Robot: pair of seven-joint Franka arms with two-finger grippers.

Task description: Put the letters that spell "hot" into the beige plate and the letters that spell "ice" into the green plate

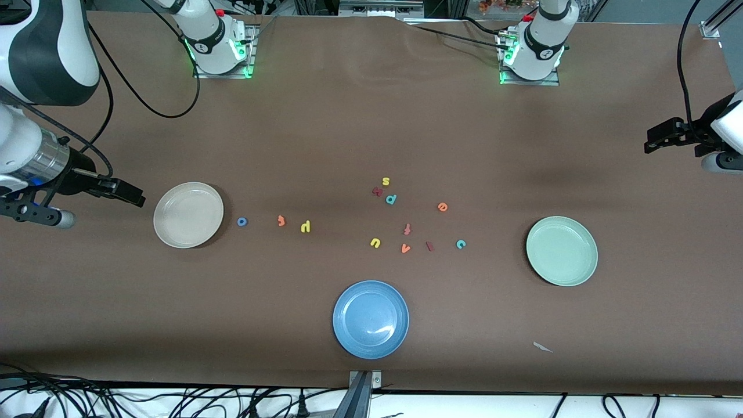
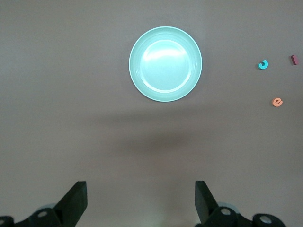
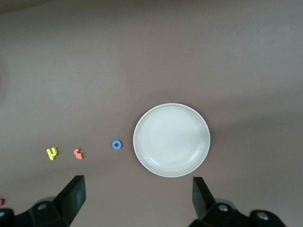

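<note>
The beige plate lies empty toward the right arm's end of the table. In a row beside it are the blue o, the orange t and the yellow h. The green plate lies empty toward the left arm's end. Near it are the teal c, the dark red i and the orange e. My right gripper hangs open over bare table beside the beige plate. My left gripper hangs open over the table's left-arm end, holding nothing.
A blue plate lies empty near the front edge. Mid-table are a yellow s, a dark red letter, a teal p, a red f, a yellow u and an orange v. A paper scrap lies nearer the camera than the green plate.
</note>
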